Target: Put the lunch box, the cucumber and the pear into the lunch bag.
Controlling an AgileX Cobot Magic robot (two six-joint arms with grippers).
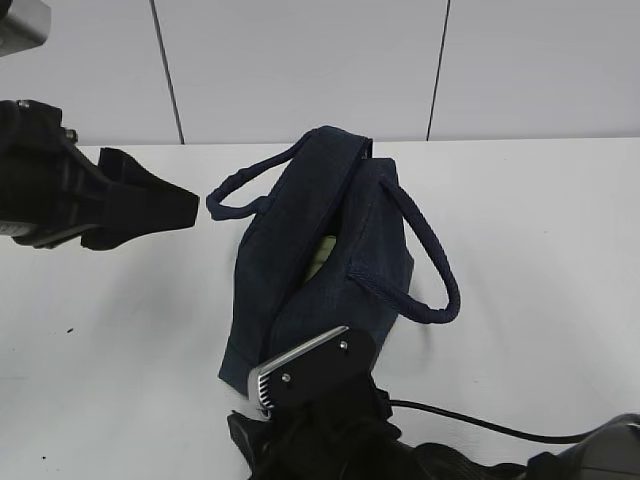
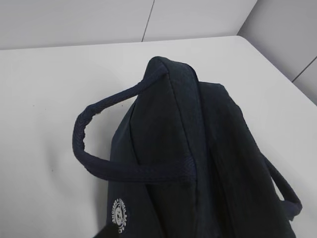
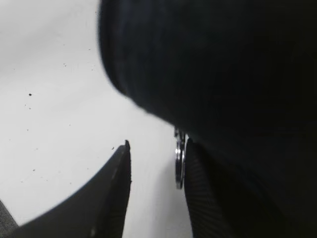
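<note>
While lunch bag [image 1: 330, 260] gapes, right fingers [image 3: 119, 193] crowd its near end.

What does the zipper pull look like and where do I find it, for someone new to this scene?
Start at the dark navy lunch bag in the middle of the white table. Follow it to the end nearest the camera, where the right gripper sits against the fabric. In the right wrist view the zipper pull hangs there between the fingers, a small silvery metal piece, the only shiny thing against dark cloth.
</note>
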